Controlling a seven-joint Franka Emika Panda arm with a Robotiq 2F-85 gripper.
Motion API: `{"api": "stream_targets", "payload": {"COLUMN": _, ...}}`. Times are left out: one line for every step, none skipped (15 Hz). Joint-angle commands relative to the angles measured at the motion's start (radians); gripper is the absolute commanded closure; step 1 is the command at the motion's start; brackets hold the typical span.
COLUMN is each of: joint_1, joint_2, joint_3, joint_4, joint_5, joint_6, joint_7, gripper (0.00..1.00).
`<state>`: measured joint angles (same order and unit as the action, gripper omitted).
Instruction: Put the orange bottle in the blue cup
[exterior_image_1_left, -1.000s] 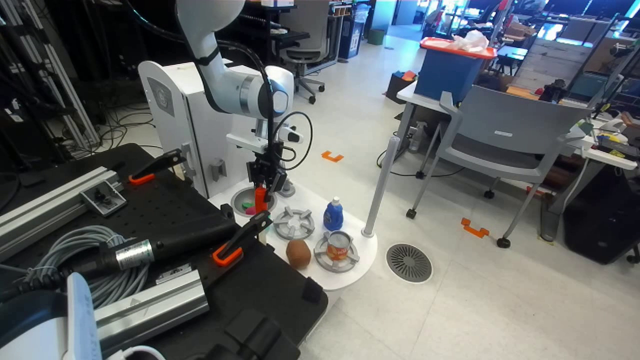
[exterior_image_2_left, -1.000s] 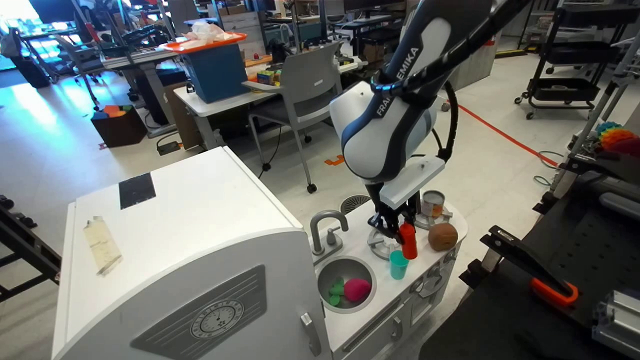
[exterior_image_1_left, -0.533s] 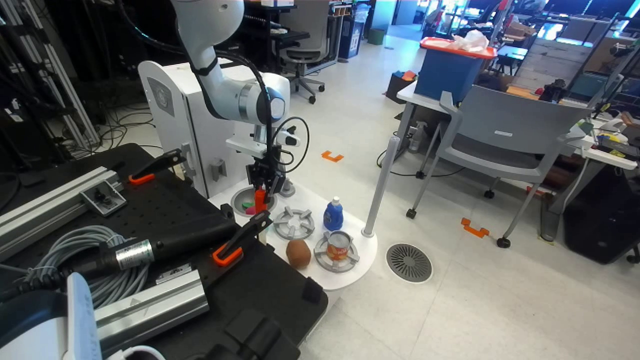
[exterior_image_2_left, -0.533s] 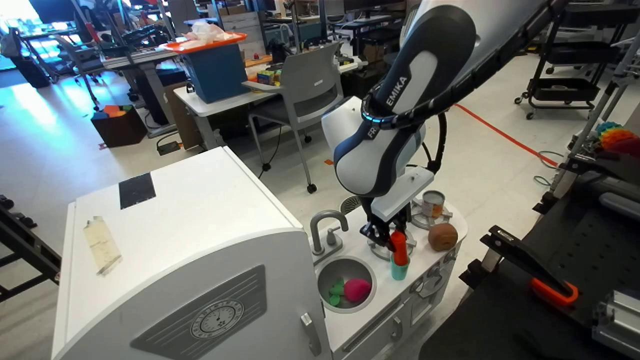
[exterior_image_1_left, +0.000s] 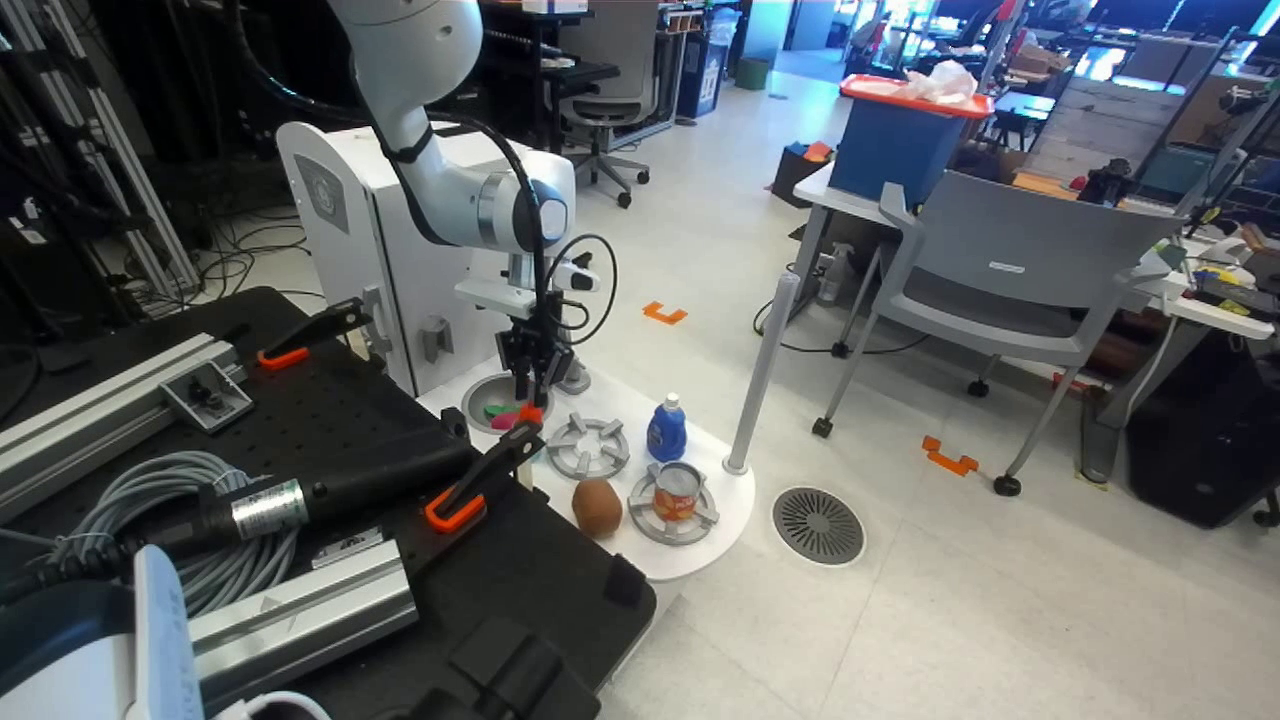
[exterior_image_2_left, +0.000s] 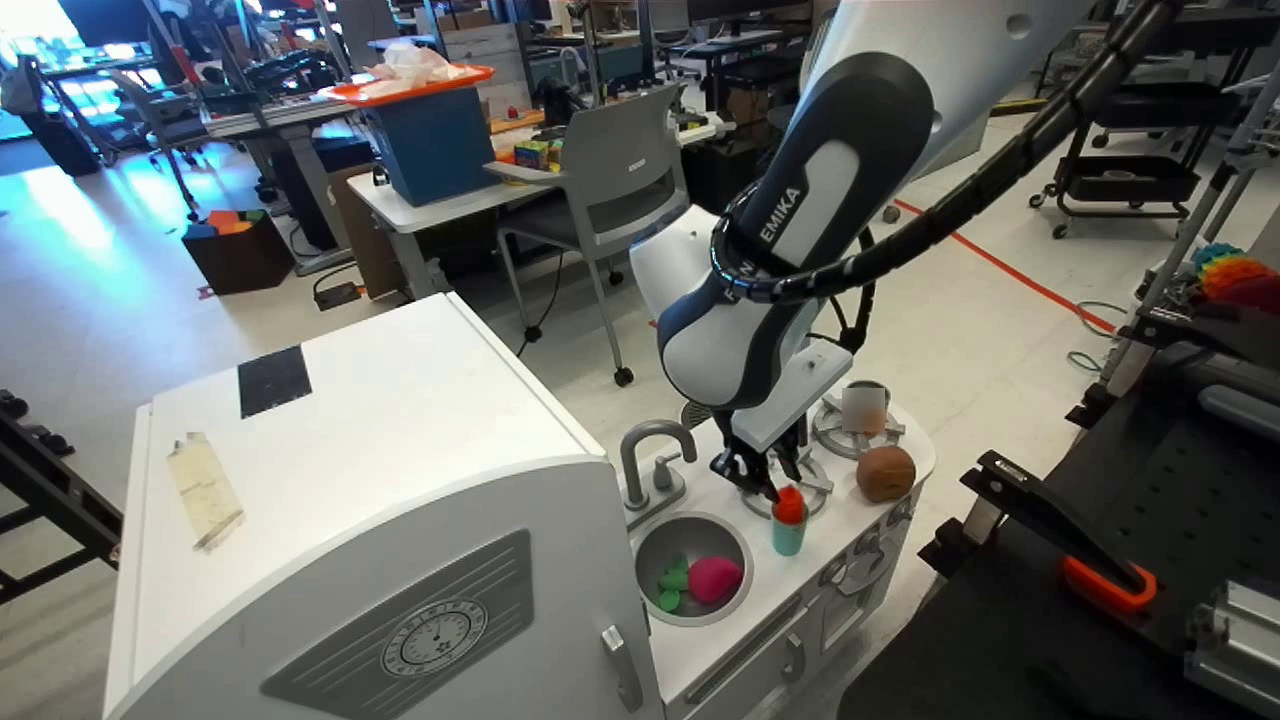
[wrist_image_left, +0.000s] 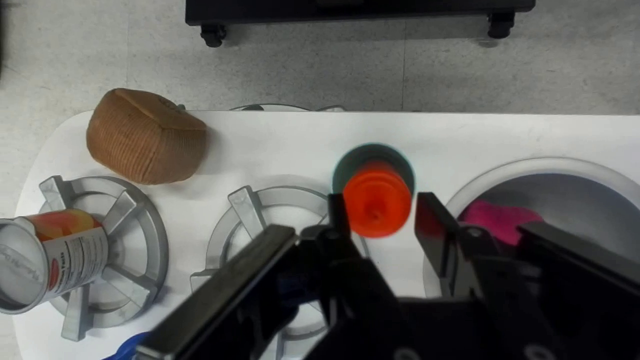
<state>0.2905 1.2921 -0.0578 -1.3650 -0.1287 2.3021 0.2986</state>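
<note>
The orange bottle (exterior_image_2_left: 789, 505) stands inside the blue-green cup (exterior_image_2_left: 788, 538) on the white counter, with only its top part above the rim. In the wrist view the bottle's round end (wrist_image_left: 377, 205) leans toward the near side of the cup's opening (wrist_image_left: 348, 162). My gripper (wrist_image_left: 381, 200) is open, its fingers on either side of the bottle's top; a gap shows at the right finger, and the left finger is very close to the bottle. In an exterior view the bottle's top (exterior_image_1_left: 530, 412) shows below the gripper (exterior_image_1_left: 533, 392), and a black clamp hides most of the cup.
A sink (exterior_image_2_left: 742, 535) with a pink and green toy lies beside the cup. A burner (wrist_image_left: 295, 195), a brown toy (wrist_image_left: 150, 140), a can (wrist_image_left: 65, 250) and a blue bottle (exterior_image_1_left: 667, 430) are on the counter. A faucet (exterior_image_2_left: 655, 450) rises behind the sink.
The orange bottle has gone down from above the cup into it. My gripper has lowered with it, then opened, and the bottle now sits lower than the fingers.
</note>
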Motion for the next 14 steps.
{"api": "stream_targets", "payload": {"joint_1": 0.010, "joint_2": 0.043, "joint_3": -0.022, "joint_4": 0.054, "joint_5": -0.007, "joint_6": -0.017, "joint_7": 0.016, "gripper": 0.38}}
{"api": "stream_targets", "payload": {"joint_1": 0.012, "joint_2": 0.046, "joint_3": -0.022, "joint_4": 0.056, "joint_5": -0.007, "joint_6": -0.021, "joint_7": 0.015, "gripper": 0.37}}
{"api": "stream_targets", "payload": {"joint_1": 0.014, "joint_2": 0.044, "joint_3": -0.020, "joint_4": 0.050, "joint_5": -0.007, "joint_6": -0.019, "joint_7": 0.012, "gripper": 0.32}}
{"api": "stream_targets", "payload": {"joint_1": 0.015, "joint_2": 0.035, "joint_3": -0.013, "joint_4": 0.039, "joint_5": -0.006, "joint_6": -0.022, "joint_7": 0.005, "gripper": 0.24}}
{"api": "stream_targets", "payload": {"joint_1": 0.017, "joint_2": 0.028, "joint_3": -0.010, "joint_4": 0.031, "joint_5": -0.006, "joint_6": -0.021, "joint_7": 0.002, "gripper": 0.18}}
{"api": "stream_targets", "payload": {"joint_1": 0.022, "joint_2": 0.005, "joint_3": -0.005, "joint_4": 0.007, "joint_5": -0.006, "joint_6": -0.024, "joint_7": -0.002, "gripper": 0.11}}
{"api": "stream_targets", "payload": {"joint_1": 0.027, "joint_2": -0.017, "joint_3": 0.002, "joint_4": -0.016, "joint_5": -0.007, "joint_6": -0.031, "joint_7": -0.009, "gripper": 0.03}}
{"api": "stream_targets", "payload": {"joint_1": 0.039, "joint_2": -0.054, "joint_3": 0.004, "joint_4": -0.055, "joint_5": -0.011, "joint_6": -0.052, "joint_7": -0.012, "gripper": 0.00}}
{"api": "stream_targets", "payload": {"joint_1": 0.044, "joint_2": -0.076, "joint_3": 0.011, "joint_4": -0.076, "joint_5": -0.010, "joint_6": -0.071, "joint_7": -0.019, "gripper": 0.00}}
{"api": "stream_targets", "payload": {"joint_1": 0.053, "joint_2": -0.099, "joint_3": 0.019, "joint_4": -0.084, "joint_5": -0.011, "joint_6": -0.140, "joint_7": -0.024, "gripper": 0.00}}
{"api": "stream_targets", "payload": {"joint_1": 0.037, "joint_2": -0.015, "joint_3": 0.010, "joint_4": -0.008, "joint_5": -0.006, "joint_6": -0.071, "joint_7": -0.007, "gripper": 0.00}}
{"api": "stream_targets", "payload": {"joint_1": 0.045, "joint_2": -0.036, "joint_3": 0.016, "joint_4": -0.020, "joint_5": -0.008, "joint_6": -0.104, "joint_7": -0.007, "gripper": 0.00}}
{"api": "stream_targets", "payload": {"joint_1": 0.051, "joint_2": -0.054, "joint_3": 0.019, "joint_4": -0.032, "joint_5": -0.009, "joint_6": -0.122, "joint_7": -0.007, "gripper": 0.00}}
{"api": "stream_targets", "payload": {"joint_1": 0.055, "joint_2": -0.066, "joint_3": 0.020, "joint_4": -0.043, "joint_5": -0.010, "joint_6": -0.128, "joint_7": -0.007, "gripper": 0.00}}
